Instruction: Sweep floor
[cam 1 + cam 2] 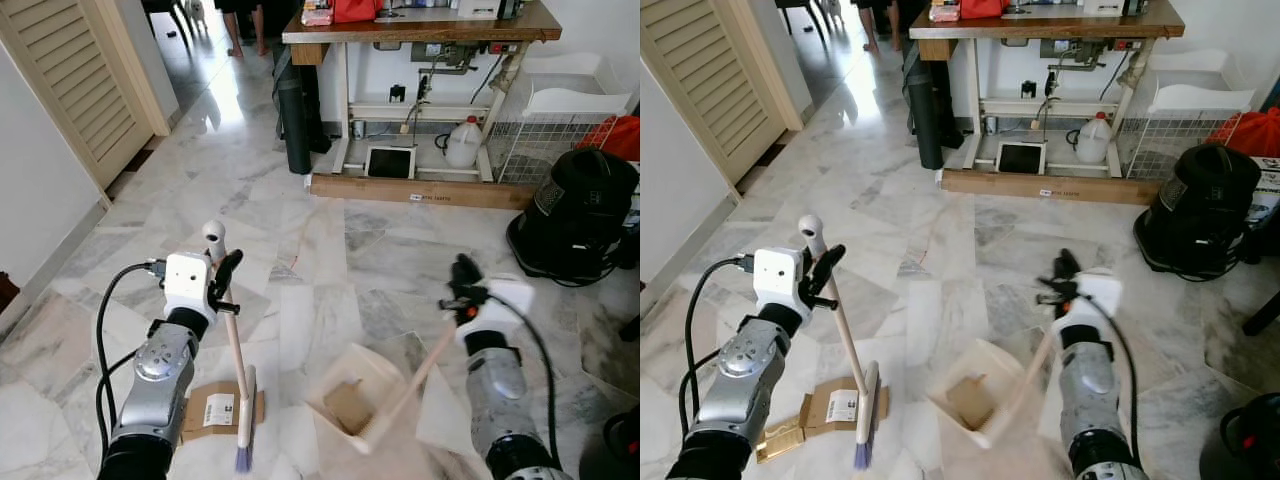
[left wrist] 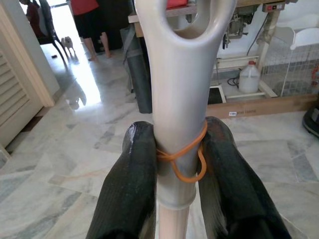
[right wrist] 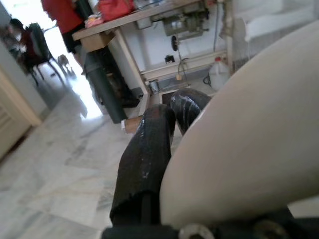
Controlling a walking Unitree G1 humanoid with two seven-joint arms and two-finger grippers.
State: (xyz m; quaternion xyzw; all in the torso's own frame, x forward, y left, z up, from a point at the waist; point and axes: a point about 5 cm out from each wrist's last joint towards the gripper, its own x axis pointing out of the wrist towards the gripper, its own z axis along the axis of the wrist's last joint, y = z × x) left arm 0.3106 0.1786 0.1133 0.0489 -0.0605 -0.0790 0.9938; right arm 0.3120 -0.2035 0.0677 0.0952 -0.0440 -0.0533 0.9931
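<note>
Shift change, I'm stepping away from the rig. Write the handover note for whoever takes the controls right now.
Left hand: shut on the pale long-handled broom, bristles down on the grey marble floor.
Right hand: shut on the handle of the cream plastic dustpan, which sits on the floor just right of the broom head.
Done: one brown cardboard scrap lies in the pan.
Left: the flat brown cardboard piece with a white label lies beside the broom head, on its left, unswept.

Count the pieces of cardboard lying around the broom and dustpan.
2: one labelled piece flat on the floor beside the broom head, one smaller piece inside the dustpan. Others may be hidden behind the arms.
</note>
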